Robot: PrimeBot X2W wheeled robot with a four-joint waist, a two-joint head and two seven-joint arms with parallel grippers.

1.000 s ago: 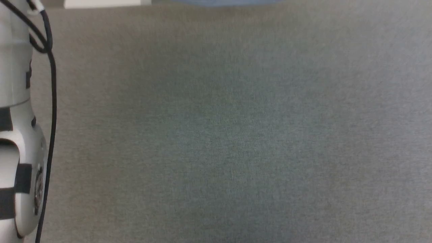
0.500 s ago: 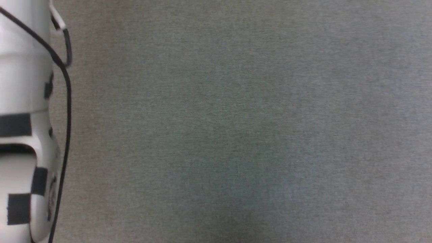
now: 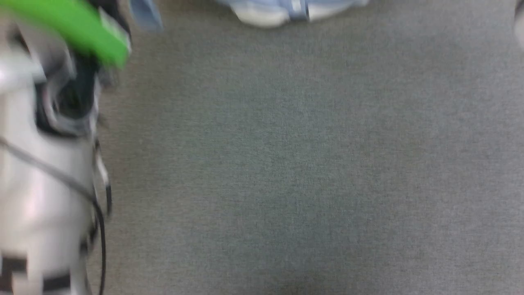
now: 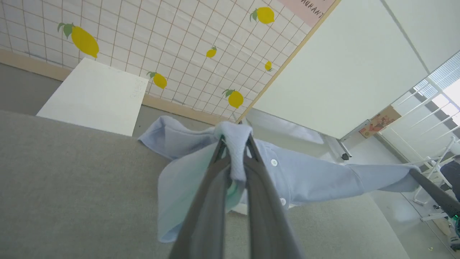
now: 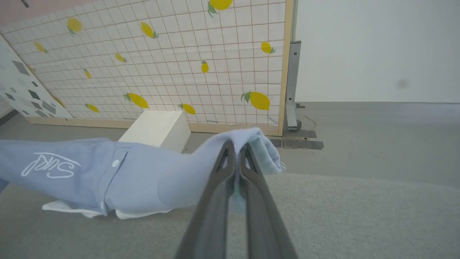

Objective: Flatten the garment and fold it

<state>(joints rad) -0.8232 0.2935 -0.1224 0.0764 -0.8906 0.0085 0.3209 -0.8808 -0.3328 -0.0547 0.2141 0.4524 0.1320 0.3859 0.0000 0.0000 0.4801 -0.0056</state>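
Light blue shirt (image 4: 309, 176) is hanging stretched between the two grippers, above the far part of the tabletop (image 4: 72, 180). Its white collar (image 5: 64, 208) is drooping lowest and seems to be brushing the grey cloth surface there. In the blurred head view the collar is showing at the far edge (image 3: 294, 10).

The left gripper (image 4: 234, 151) is pinching a thick bunched fold of the shirt, its fingers pressed together on it, and a loose flap is sagging beside them. The right gripper (image 5: 237, 151) is doing the same at the other end, its long dark fingers clamping a rolled wad.

My guess is that the flattening is under way and no fold has been made yet.

The shirt is looking like soft, limp knit that is sagging in the middle. The small hard buttons (image 4: 274, 162) and a white script logo (image 5: 50, 165) are facing outward. The tabletop covering is looking like a fine, slightly grippy weave.

Trouble could be coming from that grip — the collar may catch and tuck under as the shirt is being laid down. The smooth, narrow fingers are holding only small wads, so an uneven pull could slide one end free. The sagging flap might land creased.
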